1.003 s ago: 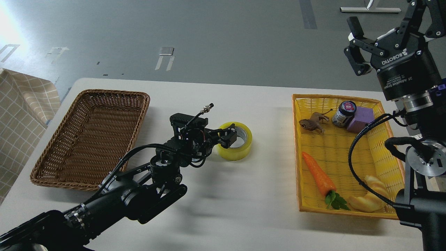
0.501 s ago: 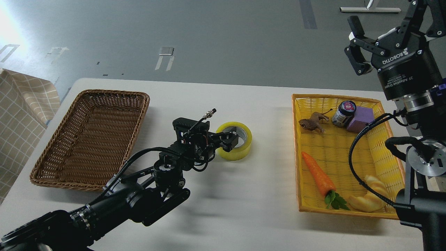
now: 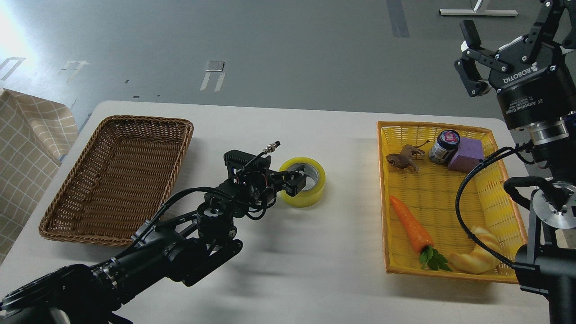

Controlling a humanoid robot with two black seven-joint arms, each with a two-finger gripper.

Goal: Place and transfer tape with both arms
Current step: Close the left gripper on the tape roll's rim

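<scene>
The tape (image 3: pixel 310 191), a yellow roll with a grey-white core, lies flat on the white table near the middle. My left gripper (image 3: pixel 291 183) reaches it from the left. One finger sits inside the core hole and the jaws straddle the roll's left wall, closed on it. The roll rests on the table. My right gripper (image 3: pixel 506 27) is raised high at the top right, above the far end of the yellow basket. It is open wide and empty.
An empty brown wicker basket (image 3: pixel 67 216) stands at the left. A yellow basket (image 3: pixel 384 198) at the right holds a carrot (image 3: pixel 407 222), croissant (image 3: pixel 479 258), toy lion (image 3: pixel 402 159), jar (image 3: pixel 444 146) and purple block (image 3: pixel 465 155). A checked cloth (image 3: pixel 27 135) hangs at the far left.
My left gripper moved a little down, putting a finger into the roll's core, then held still. My right gripper drifted slightly to the right. The tape has not moved.
</scene>
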